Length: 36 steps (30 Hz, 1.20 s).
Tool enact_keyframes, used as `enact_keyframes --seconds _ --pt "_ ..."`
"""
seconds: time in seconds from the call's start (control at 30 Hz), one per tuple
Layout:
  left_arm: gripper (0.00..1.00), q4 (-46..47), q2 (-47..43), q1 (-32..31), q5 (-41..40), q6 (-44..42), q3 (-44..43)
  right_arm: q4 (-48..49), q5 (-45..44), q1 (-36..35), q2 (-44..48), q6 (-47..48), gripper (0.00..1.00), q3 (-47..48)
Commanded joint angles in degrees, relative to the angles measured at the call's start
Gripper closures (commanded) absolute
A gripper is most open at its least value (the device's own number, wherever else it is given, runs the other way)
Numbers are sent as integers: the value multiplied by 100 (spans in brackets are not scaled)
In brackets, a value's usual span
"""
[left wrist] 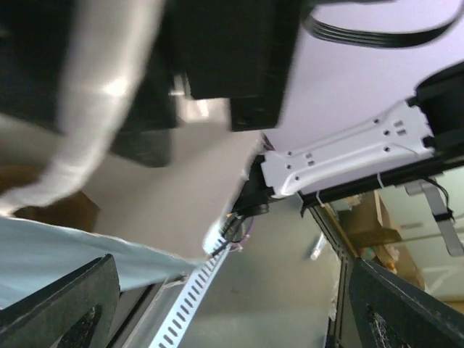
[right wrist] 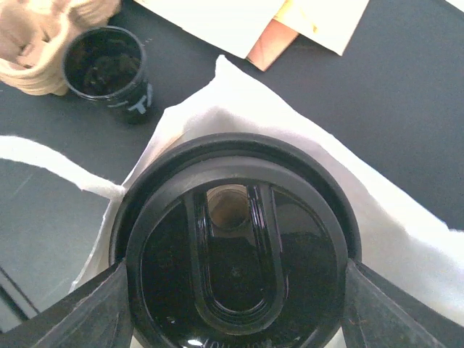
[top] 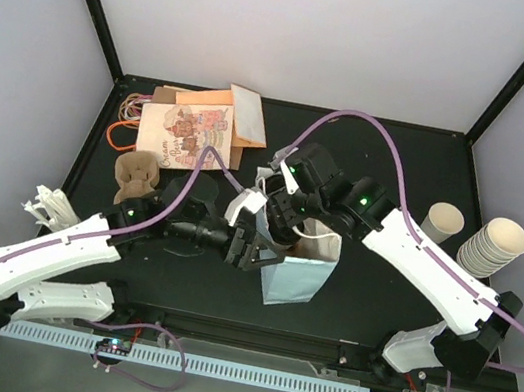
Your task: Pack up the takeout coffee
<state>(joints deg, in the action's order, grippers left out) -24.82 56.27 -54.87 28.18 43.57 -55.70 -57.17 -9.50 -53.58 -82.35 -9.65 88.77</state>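
Note:
The takeout coffee (right wrist: 235, 254) fills the right wrist view as a round black lid with a sip hole. My right gripper (right wrist: 235, 304) is shut on it, one finger (right wrist: 94, 312) pressing on each side of the lid's rim. It sits in the mouth of a white paper bag (right wrist: 290, 123). From above, the bag (top: 301, 274) stands upright mid-table with the right gripper (top: 285, 210) over its opening, hiding the cup. My left gripper (top: 243, 244) is at the bag's left edge. Its fingers (left wrist: 65, 304) are spread wide with nothing between them, and a strip of the bag (left wrist: 43, 254) lies beside them.
Printed and orange paper bags (top: 187, 132) lie at the back left beside a brown pulp carrier (top: 134, 174). A small black cup-shaped thing (right wrist: 109, 65) sits by the carrier. At the right stand a single cream cup (top: 443, 221) and a stack of cups (top: 497, 246). White items (top: 52, 205) lie far left.

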Motion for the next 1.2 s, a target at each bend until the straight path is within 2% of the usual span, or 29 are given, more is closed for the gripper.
enact_keyframes --seconds 0.0,0.17,0.47,0.63,0.77,0.9,1.17 --pt "9 768 91 -335 -96 118 -14 207 663 27 12 220 48 233" --pt "1 777 352 -606 -126 -138 -255 147 859 25 94 321 49 178" --pt "1 -893 -248 -656 -685 -608 -917 -143 87 23 262 335 49 242" --pt "1 -2025 -896 -555 -1687 -868 -1433 -677 -334 23 125 291 49 694" --pt "1 -2953 -1041 -165 -2088 -1255 -2060 -1084 -341 19 -4 162 49 1129" --pt "1 -3461 -846 363 -2335 -1723 -2431 -1311 -393 7 -25 71 48 1425" --pt "1 -2891 -325 2070 -1264 -2567 -2260 -1945 -723 -343 -264 -254 48 2246"
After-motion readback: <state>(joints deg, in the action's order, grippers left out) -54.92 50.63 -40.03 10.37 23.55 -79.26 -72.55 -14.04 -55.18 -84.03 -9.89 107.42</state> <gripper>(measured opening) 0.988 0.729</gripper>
